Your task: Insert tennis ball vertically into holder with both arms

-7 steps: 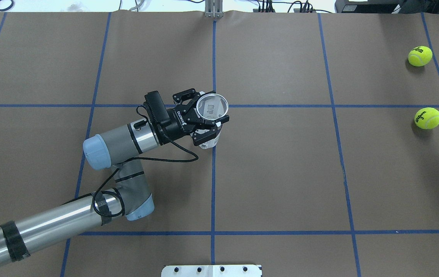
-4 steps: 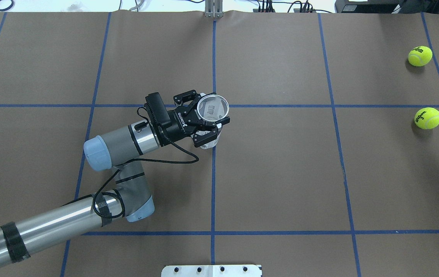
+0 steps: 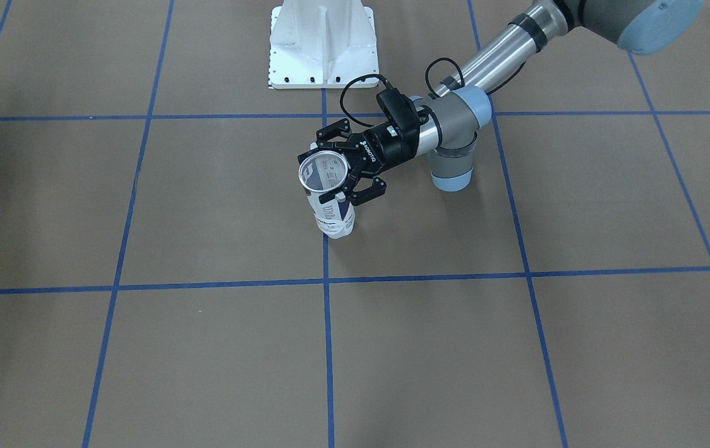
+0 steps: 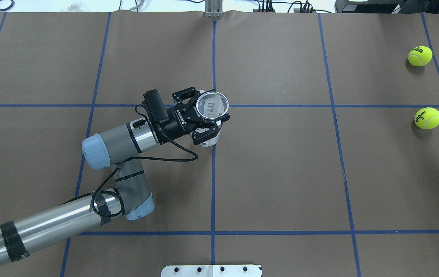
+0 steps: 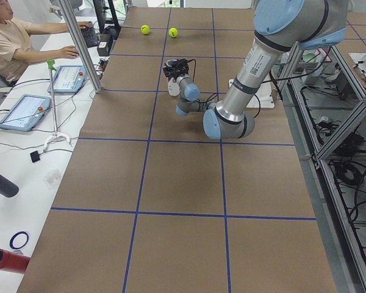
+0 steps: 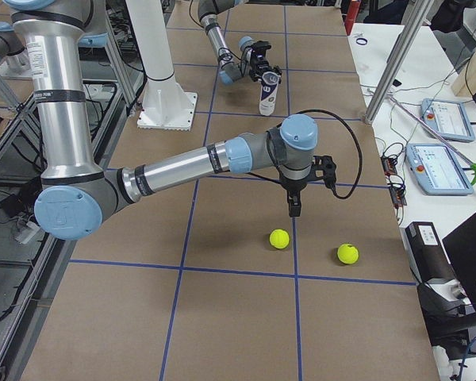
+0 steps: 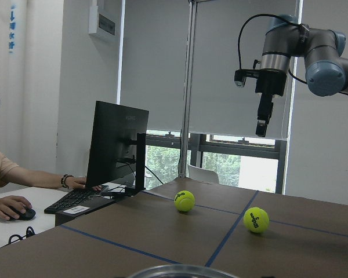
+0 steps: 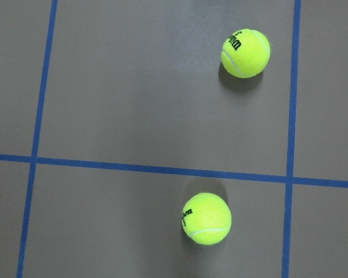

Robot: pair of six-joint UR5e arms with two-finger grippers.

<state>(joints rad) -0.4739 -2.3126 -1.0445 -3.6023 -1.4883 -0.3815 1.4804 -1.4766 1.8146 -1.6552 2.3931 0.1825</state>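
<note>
Item one, the holder (image 4: 212,106): a slim clear can with a metal rim and a white-and-navy label, upright near the middle of the counter (image 4: 281,173), mouth open upward and empty. Whether its base rests on the counter or hangs just above it, I cannot tell. My left hand (image 4: 208,116) reaches in level from the side and is clamped across the can just beneath the rim, one finger on each flank. I judge the can very light, thin-walled and slick, so it should dent under a hard squeeze. The stiff rim makes this high grip the sound one, provided the fingers stay clear of the mouth. Item two, first tennis ball (image 4: 420,56), and item three, second tennis ball (image 4: 427,118): both lie on the counter, well apart from the holder and near each other. Felted, light and springy, they should grip well but roll at a nudge, and are best pinched from above across the widest part. My right hand (image 6: 292,203) hangs above them, pointing down. Whether its fingers are apart or together, I cannot tell.
</note>
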